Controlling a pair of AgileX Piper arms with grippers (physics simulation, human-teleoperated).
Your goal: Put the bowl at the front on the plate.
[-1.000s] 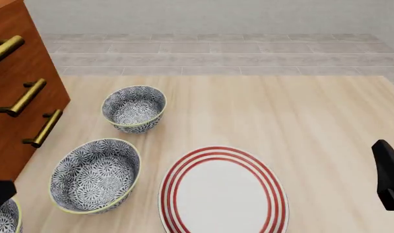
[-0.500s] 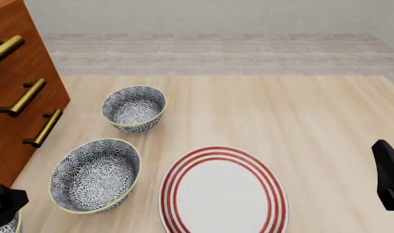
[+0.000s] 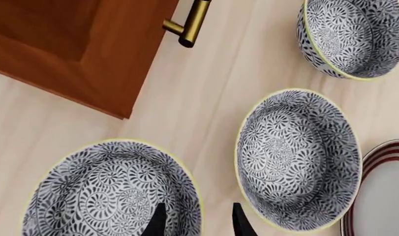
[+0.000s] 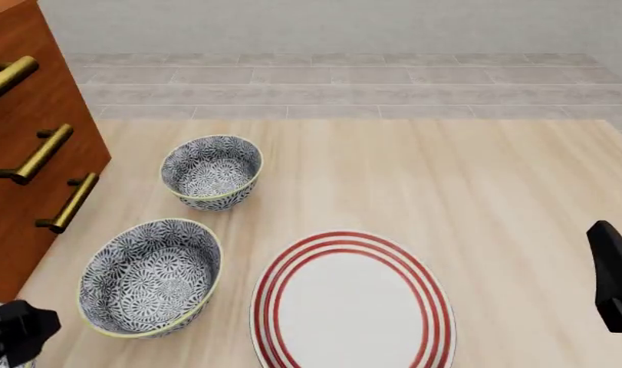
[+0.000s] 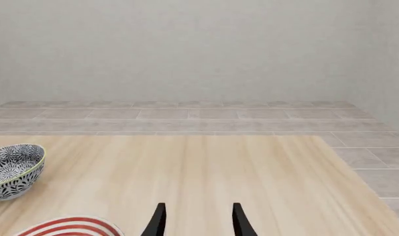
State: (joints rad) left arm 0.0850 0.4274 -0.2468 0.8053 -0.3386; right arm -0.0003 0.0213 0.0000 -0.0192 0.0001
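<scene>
The table [image 4: 495,176] showed a pale, matt wood grain. The cabinet [image 4: 24,153] was reddish-brown wood with a slight sheen; its handles [image 4: 40,153] looked like brushed brass metal. The bowl [image 3: 114,191] appeared glazed ceramic, smooth. The plate [image 4: 352,307] was glossy white ceramic. The floor [image 4: 341,77] beyond looked like matt grey tile.

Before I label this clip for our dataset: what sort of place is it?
Probably a kitchen or dining spot, in a simulator's render: patterned bowls and a red-ringed plate on a pale wooden table, beside a brown cabinet with brass handles, tiled floor beyond.
</scene>
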